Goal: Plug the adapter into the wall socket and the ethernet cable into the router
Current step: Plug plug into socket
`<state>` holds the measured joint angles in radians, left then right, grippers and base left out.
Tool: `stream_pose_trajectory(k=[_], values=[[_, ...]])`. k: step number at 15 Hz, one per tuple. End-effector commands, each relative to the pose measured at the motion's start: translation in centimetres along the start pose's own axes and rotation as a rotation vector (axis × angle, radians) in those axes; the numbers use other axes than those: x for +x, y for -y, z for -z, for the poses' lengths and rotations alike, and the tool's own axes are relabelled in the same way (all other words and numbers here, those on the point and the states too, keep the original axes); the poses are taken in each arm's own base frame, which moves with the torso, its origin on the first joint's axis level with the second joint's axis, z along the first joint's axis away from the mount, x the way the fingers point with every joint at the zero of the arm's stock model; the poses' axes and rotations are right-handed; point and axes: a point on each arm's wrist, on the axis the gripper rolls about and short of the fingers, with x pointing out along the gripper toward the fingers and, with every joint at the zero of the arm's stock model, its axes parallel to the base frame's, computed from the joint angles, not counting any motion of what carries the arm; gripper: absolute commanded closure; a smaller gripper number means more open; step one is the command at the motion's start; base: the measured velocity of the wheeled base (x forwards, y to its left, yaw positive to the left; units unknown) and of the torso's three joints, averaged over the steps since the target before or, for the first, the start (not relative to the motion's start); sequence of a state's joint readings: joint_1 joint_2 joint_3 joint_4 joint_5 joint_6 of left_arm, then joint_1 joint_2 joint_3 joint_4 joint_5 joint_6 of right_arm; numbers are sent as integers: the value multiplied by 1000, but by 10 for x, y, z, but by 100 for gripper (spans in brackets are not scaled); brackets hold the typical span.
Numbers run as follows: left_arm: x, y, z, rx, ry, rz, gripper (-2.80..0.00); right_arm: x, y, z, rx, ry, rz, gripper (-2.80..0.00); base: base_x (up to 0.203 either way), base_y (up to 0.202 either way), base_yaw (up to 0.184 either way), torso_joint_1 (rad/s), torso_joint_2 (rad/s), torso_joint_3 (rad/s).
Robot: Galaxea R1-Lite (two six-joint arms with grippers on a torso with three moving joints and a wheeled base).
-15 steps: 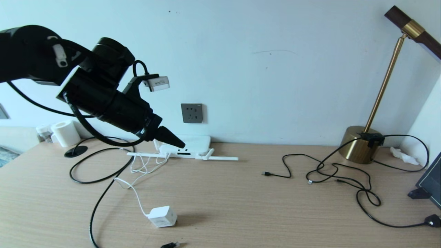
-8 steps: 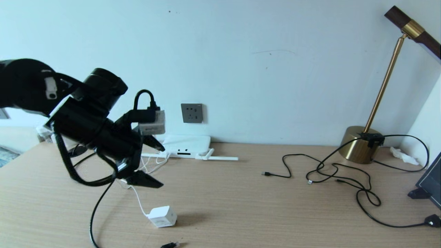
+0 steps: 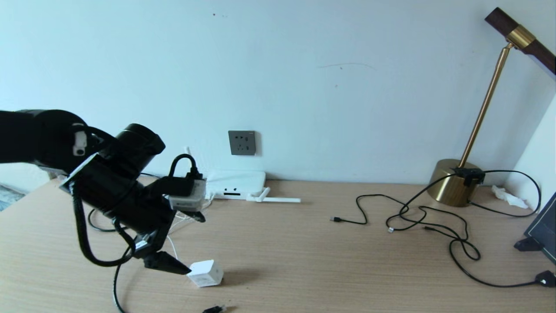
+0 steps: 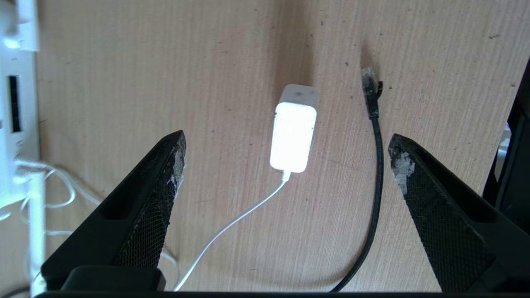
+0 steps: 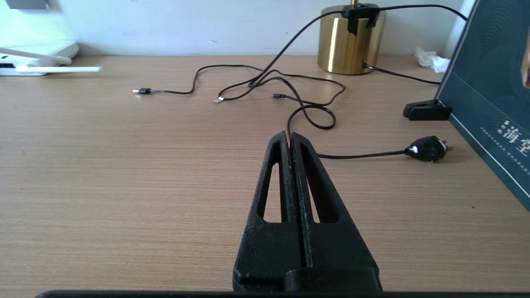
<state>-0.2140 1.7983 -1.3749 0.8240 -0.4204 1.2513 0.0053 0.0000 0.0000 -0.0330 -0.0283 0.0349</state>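
**Spotter:** Left gripper (image 3: 182,243) first: fingers spread as wide as they go, nothing between them, hanging low over the desk (image 3: 304,261) on your left side. Lower fingertip (image 3: 167,264) sits just beside the adapter (image 3: 205,273), not touching as far as I can tell.

**Operator's aide:** And from the wrist?

**Spotter:** Left wrist view puts the adapter between the two fingers and ahead of the tips. Its long axis runs roughly in line with the reach, cord end toward the gripper, white cord (image 4: 232,223) trailing back under it. You would be closing across the short sides, which looks right to me.

**Operator's aide:** Bigger things, then down?

**Spotter:** Router (image 3: 236,184) lies flat at the back of the desk against the wall, front antennas folded out along the surface. Wall socket (image 3: 242,142) is on the wall just above it, nothing plugged in. Ethernet cable (image 3: 117,282) loops across the left of the desk; its clear-tipped plug (image 4: 369,89) lies just beside the adapter, inside the gripper's span in the wrist view.

**Operator's aide:** Risk?

**Spotter:** You could catch that plug along with the adapter, I judge. Favour the adapter's side.

**Operator's aide:** Right arm?

**Spotter:** Right gripper (image 5: 290,138) parked, fingers pressed together, over the right of the desk, well apart from it all. Left is far nearer.
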Motion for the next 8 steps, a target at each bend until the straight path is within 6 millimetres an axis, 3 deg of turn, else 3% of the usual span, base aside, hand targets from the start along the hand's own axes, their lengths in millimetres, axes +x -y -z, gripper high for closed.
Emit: stream_pose_trajectory(k=[1,4,8], values=[[21,-8,8,-19,-17,64,-280,1,0,2,0,-8,-1,0,0,0,0,0,0,0],[47,-18,14,21,-29,128,-280,1,0,2,0,-8,1,0,0,0,0,0,0,0],[59,-11,13,41,-42,182,-280,1,0,2,0,-8,1,0,0,0,0,0,0,0]])
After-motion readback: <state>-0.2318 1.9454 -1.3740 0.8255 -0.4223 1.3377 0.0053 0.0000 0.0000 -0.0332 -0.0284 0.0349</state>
